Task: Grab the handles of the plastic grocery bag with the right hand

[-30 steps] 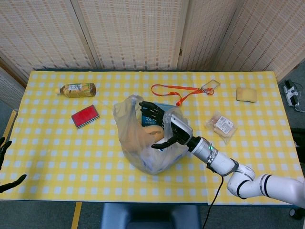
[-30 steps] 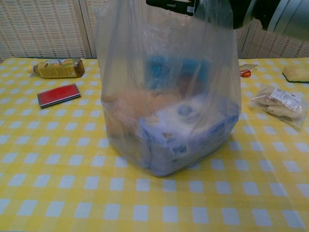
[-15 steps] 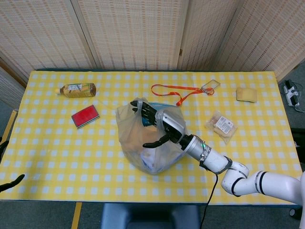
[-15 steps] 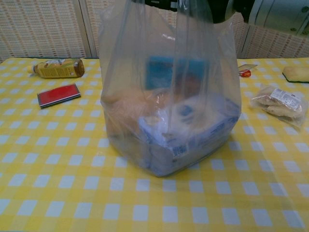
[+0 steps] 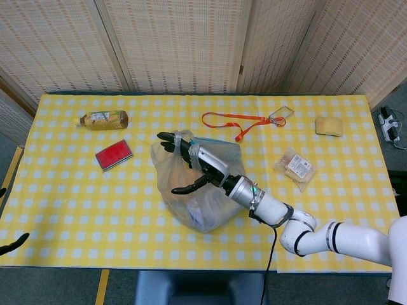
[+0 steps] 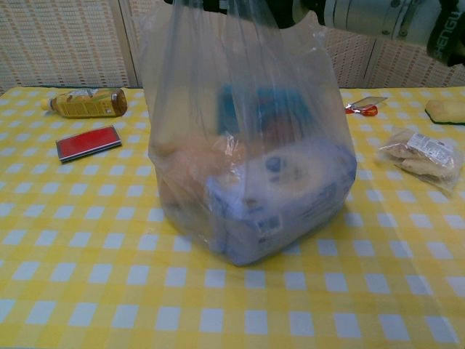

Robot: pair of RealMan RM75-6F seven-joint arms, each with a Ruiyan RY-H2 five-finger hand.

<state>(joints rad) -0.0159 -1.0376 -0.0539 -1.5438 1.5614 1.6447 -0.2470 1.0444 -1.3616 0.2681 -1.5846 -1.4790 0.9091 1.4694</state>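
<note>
The clear plastic grocery bag (image 5: 197,197) stands at mid-table, holding a blue-and-white box (image 6: 283,196) and an orange item. My right hand (image 5: 186,160) is at the bag's mouth, fingers stretched left and thumb apart below them. A thin handle strip (image 5: 184,135) lies across the fingers, which are not curled around it. In the chest view the bag (image 6: 247,145) rises taut to the frame's top, where the right hand (image 6: 240,6) shows as a dark edge. Only dark fingertips of my left hand (image 5: 14,244) show at the left edge, apart and holding nothing.
A tea bottle (image 5: 102,119) and a red case (image 5: 114,155) lie at the left. An orange lanyard (image 5: 235,121) lies behind the bag. A snack packet (image 5: 296,167) and a yellow sponge (image 5: 329,126) are at the right.
My right hand slid left across the bag's mouth, drawing the bag's top with it. The left hand barely moved.
</note>
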